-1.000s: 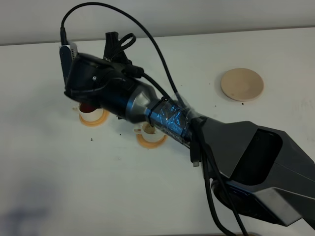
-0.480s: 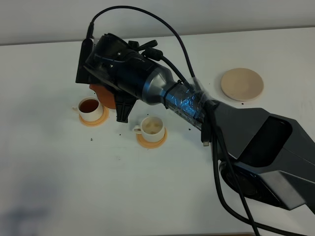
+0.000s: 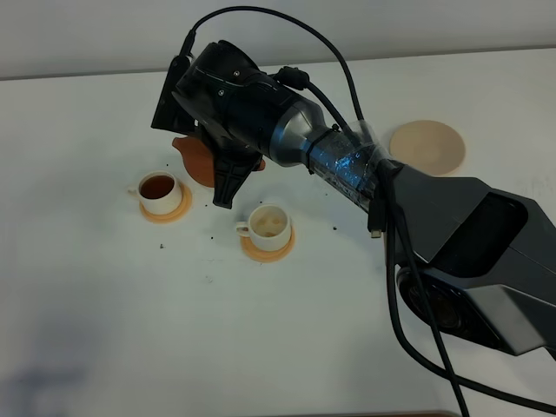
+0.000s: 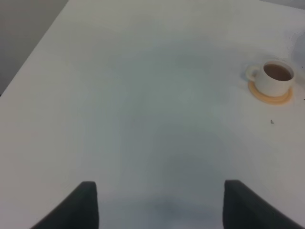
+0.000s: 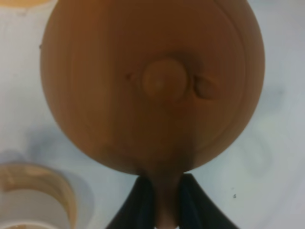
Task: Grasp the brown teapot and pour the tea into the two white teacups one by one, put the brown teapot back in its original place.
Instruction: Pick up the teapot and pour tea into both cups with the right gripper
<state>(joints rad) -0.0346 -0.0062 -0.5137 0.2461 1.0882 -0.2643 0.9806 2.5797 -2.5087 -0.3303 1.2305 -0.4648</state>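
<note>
Jaws of the right gripper (image 5: 167, 205) pinch the brown teapot (image 5: 152, 81) handle; left gripper (image 4: 159, 205) gapes wide.
Right arm (image 3: 347, 165) hides most of the teapot, near the 2 white teacups (image 3: 159, 191); beige disc (image 3: 426, 149) well apart.

Taking the teapot (image 3: 193, 158) as the mark in the high view, the left teacup (image 3: 160, 192) stands on its coaster (image 3: 165, 215) just beside the teapot to its front-left, with liquid in it. The right teacup (image 3: 270, 224) stands on its own coaster (image 3: 268, 249) near the teapot to its front-right. The saucer-like disc (image 3: 426, 149) lies well apart to the teapot's right, on the same table (image 3: 104, 330) as both coasters, while the right gripper (image 5: 164, 192) clasps the teapot's handle, its arm running over the teapot from the front-right.
</note>
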